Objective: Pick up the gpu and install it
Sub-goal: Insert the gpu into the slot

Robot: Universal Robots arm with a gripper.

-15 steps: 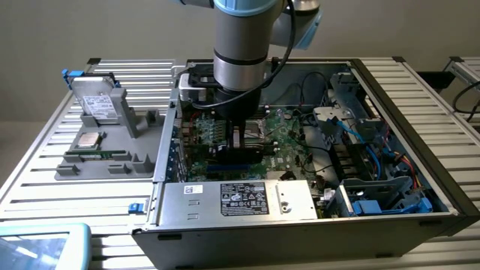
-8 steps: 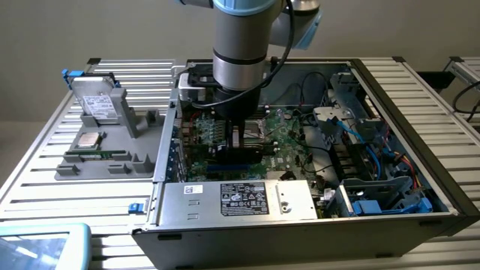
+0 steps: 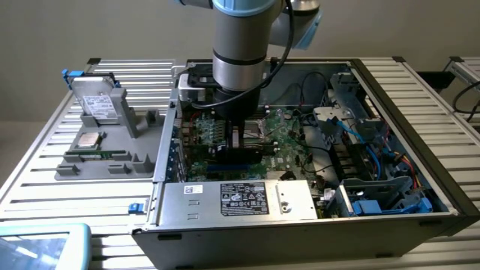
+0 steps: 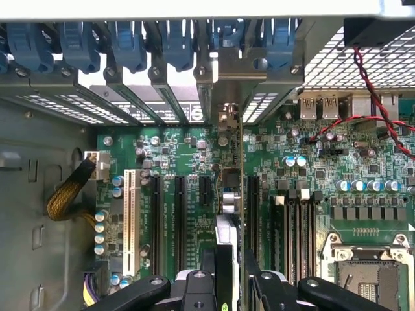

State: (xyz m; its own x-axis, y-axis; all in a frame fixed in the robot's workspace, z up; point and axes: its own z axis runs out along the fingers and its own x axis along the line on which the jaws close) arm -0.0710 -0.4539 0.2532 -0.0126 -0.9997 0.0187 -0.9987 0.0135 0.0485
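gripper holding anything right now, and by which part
The gripper holds the gpu by its top edge, the one facing away from the motherboard. The card stands on edge over the expansion slots.

Judged it robotics lab or assembly test cell, not home. Worktop point(image 3: 30, 185) was ribbed aluminium slats, plain pale wall point(image 3: 90, 28) behind. I saw industrial arm point(image 3: 240, 50) reaching down into opened computer case point(image 3: 300, 236), motherboard point(image 4: 194, 149) exposed under wrist camera. Grey fixture tray point(image 3: 143, 152) beside case held loose computer parts in shaped seats.
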